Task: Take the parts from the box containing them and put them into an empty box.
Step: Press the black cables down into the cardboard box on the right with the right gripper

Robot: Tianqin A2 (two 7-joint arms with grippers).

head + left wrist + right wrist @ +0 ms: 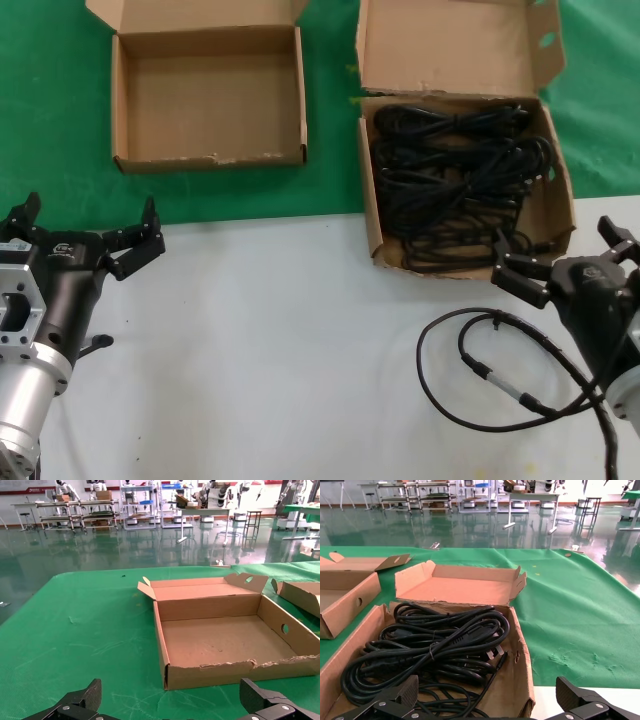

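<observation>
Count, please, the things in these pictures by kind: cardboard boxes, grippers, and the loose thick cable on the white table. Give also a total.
Cardboard boxes: 2 (the empty box, the box containing them, which holds the parts, bundles too tangled to count)
Grippers: 2 (left gripper, right gripper, both open)
Thick robot cable: 1
Total: 5

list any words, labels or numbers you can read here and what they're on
None can be read.
Left gripper: a small white mark on its black body, too small to read.
Red banner on the far wall: white lettering, too blurred to read.
Both brown cardboard boxes: no print visible.
</observation>
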